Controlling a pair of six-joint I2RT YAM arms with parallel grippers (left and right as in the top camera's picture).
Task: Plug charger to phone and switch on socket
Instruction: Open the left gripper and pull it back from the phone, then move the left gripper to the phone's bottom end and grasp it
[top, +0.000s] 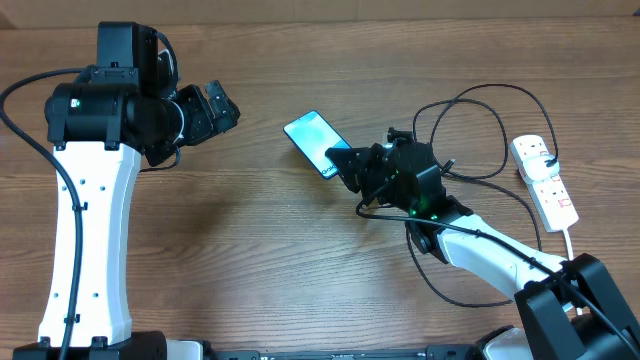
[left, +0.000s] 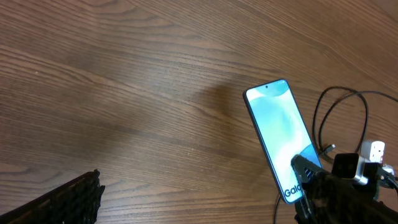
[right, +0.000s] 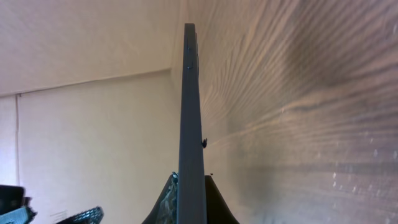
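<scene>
The phone (top: 312, 135), its light blue screen facing up, is held tilted above the table's middle. My right gripper (top: 348, 165) is shut on its near end. In the right wrist view the phone (right: 191, 124) shows edge-on between the fingers (right: 219, 202). From the left wrist, the phone (left: 280, 130) reads "Gal" where the right gripper (left: 311, 180) covers it. The charger (top: 497, 88), a thin black cable, lies in loops behind the right arm. The socket (top: 545, 180) is a white strip at the far right. My left gripper (top: 222, 105) hovers open at upper left, holding nothing.
The charger cable (left: 342, 93) curls on the wood just right of the phone. The socket's white cord (top: 570, 235) runs toward the front right, near the right arm's base. Bare wooden tabletop (top: 250, 230) stretches between the two arms.
</scene>
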